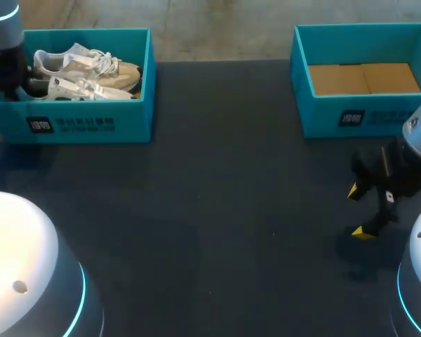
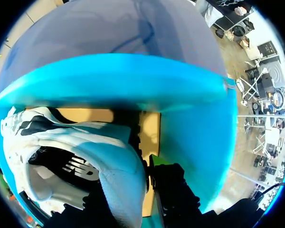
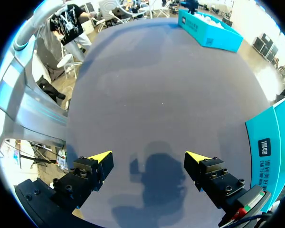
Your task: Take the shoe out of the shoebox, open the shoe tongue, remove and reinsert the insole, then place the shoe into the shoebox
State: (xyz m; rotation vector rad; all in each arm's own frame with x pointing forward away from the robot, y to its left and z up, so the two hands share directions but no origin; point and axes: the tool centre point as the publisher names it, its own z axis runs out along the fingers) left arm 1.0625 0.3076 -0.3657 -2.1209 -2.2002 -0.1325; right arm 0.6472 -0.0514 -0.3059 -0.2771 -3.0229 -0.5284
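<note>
The right gripper point(image 3: 148, 157) has its fingers spread wide over the dark table point(image 3: 156, 85), holding nothing. The left gripper point(image 2: 140, 197) is down inside the blue shoebox point(image 1: 91, 123), right at the white sneaker point(image 2: 85, 142). It has the sneaker in its grip.

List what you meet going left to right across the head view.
Left arm → shoes → right box. The first two are at the left box. The right gripper overlaps the right box's span, so it is left out.
</note>
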